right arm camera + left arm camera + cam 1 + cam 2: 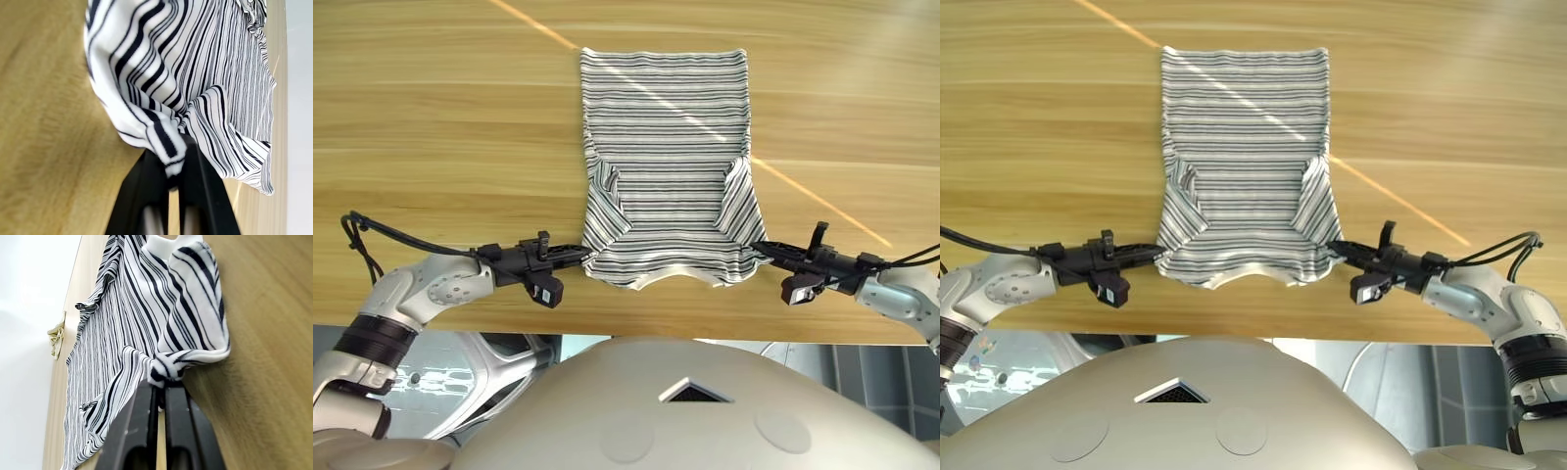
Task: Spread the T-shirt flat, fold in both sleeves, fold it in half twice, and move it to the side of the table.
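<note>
Left pincer point(581, 253): clamped one near corner of striped T-shirt point(666, 137). Right pincer point(760, 248): clamped the other. T-shirt lay on wooden surface point(431, 147).

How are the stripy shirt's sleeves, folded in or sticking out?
Folded in. The left sleeve and right sleeve lie on top of the T-shirt, otherwise spread on the table.

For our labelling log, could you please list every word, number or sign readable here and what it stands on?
None can be read: the black-and-white striped T-shirt, the light wooden table and the black left claw and right claw show no legible print.
</note>
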### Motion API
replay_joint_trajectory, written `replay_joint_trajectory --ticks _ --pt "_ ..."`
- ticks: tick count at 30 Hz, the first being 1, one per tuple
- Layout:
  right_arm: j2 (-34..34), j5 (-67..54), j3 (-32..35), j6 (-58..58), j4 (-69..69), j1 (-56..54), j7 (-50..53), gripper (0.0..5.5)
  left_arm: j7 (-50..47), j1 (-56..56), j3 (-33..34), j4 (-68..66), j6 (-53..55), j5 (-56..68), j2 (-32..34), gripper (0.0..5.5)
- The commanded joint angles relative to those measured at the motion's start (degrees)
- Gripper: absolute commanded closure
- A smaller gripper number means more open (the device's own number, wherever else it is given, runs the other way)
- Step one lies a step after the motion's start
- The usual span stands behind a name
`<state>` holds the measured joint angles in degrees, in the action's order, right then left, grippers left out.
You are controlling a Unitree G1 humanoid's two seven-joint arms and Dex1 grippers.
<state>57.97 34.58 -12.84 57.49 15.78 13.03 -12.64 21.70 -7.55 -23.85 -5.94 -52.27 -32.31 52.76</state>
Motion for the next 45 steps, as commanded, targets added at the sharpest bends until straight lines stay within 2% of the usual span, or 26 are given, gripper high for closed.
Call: replay_joint_trajectory --ticks 1,10,16,20,27,31,37,41,45 --pt "0.7 -0.8 0.7 -0.2 2.4 -1.5 -0.5 5.5 2.5 -2.7 -4.2 -6.0 3.8 -6.3 -1.7 5.47" --pt "0.1 -0.1 0.9 2.8 7.7 -5.3 1.5 5.5 0.5 -5.1 -1.0 -5.5 4.8 -2.7 -0.5 5.48" --pt "-1.3 -9.8 1.4 1.3 -1.4 0.8 -0.9 5.5 0.4 -11.2 2.1 2.7 7.2 9.0 -2.5 5.48" --pt "3.1 -21.3 8.1 -0.5 -7.4 9.0 -2.3 5.5 -1.8 -27.0 14.0 17.1 8.0 18.9 2.4 5.48" --pt "2.2 -26.5 18.4 -4.0 -12.3 19.8 -4.5 5.5 -1.8 -40.5 27.5 24.0 6.2 25.7 0.1 5.48" --pt "-0.6 -26.6 17.5 -5.4 -15.7 17.3 -6.1 5.5 0.8 -34.0 24.4 21.1 7.1 27.7 -2.3 5.48" --pt "-12.8 -26.7 7.5 -10.2 -5.7 -8.6 -9.8 5.5 2.9 -10.6 17.3 6.9 14.1 35.7 -15.9 5.48" --pt "-19.4 -26.9 5.6 -12.5 2.9 -18.4 -9.7 5.5 2.2 -1.1 16.8 -1.0 17.1 36.4 -22.8 5.48" --pt "-24.8 -26.5 5.6 -14.6 12.8 -27.7 -8.9 5.5 0.6 7.5 19.1 -8.6 19.7 37.2 -27.5 5.48"
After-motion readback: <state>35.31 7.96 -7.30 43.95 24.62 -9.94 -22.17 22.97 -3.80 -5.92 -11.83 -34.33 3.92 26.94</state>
